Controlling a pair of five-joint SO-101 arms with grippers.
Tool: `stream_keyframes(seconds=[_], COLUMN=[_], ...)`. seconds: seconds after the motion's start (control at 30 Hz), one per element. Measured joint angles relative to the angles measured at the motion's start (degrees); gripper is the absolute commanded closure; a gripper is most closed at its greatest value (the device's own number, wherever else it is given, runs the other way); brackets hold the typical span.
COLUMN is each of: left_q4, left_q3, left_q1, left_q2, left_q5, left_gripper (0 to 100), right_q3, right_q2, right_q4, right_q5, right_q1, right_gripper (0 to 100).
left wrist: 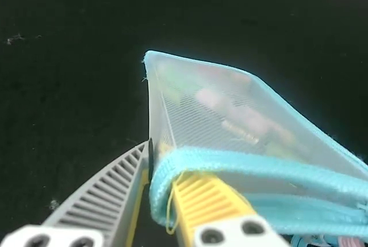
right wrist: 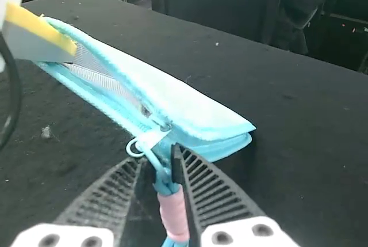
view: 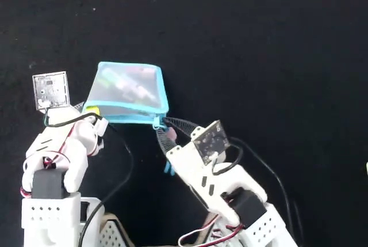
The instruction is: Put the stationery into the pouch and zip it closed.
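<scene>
The right fingers are clenched on the zip pull, a blue cord with a pink sleeve that hangs from the slider on the pouch. The slider sits on the pouch's long zipped edge, close to the corner nearest the right arm. The zip is not shut along its whole length.

The left fingers, one grey and one yellow, are clamped on the opposite end of that same edge. They pinch the thick blue binding at the pouch's corner, with the grey finger outside the pouch and the yellow inside its open mouth. The pouch is stretched between the two arms.

The pouch is light blue with see-through mesh sides. It is held up above the black bench just in front of both arms, with its zipped edge turned toward them and its far edge pointing away. The stationery is inside the pouch, showing through the mesh as pale pink, green and white shapes lying across one another. The single pieces are too blurred to name.
</scene>
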Motion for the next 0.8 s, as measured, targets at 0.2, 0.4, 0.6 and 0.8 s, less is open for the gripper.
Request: stream_keyframes(seconds=[0.2, 0.4, 0.6, 0.8], left_q4=[0.0, 0.0, 0.0, 0.0], left_q3=[0.0, 0.1, 0.1, 0.1], left_q1=[0.0, 0.0, 0.0, 0.0], left_q2=[0.0, 0.0, 0.0, 0.0], left_q5=[0.0, 0.0, 0.0, 0.0], left_gripper=[97, 97, 97, 97], right_q3=[1.0, 0.4, -1.3, -1.5], right_q2=[0.0, 0.0, 0.0, 0.0], right_q4=[-2.5, -1.8, 2.3, 2.3], right_q5=[0.0, 0.0, 0.0, 0.0], right_q1=[0.0, 3.1, 5.1, 5.2], right_gripper=[98.7, 98.7, 98.7, 98.7])
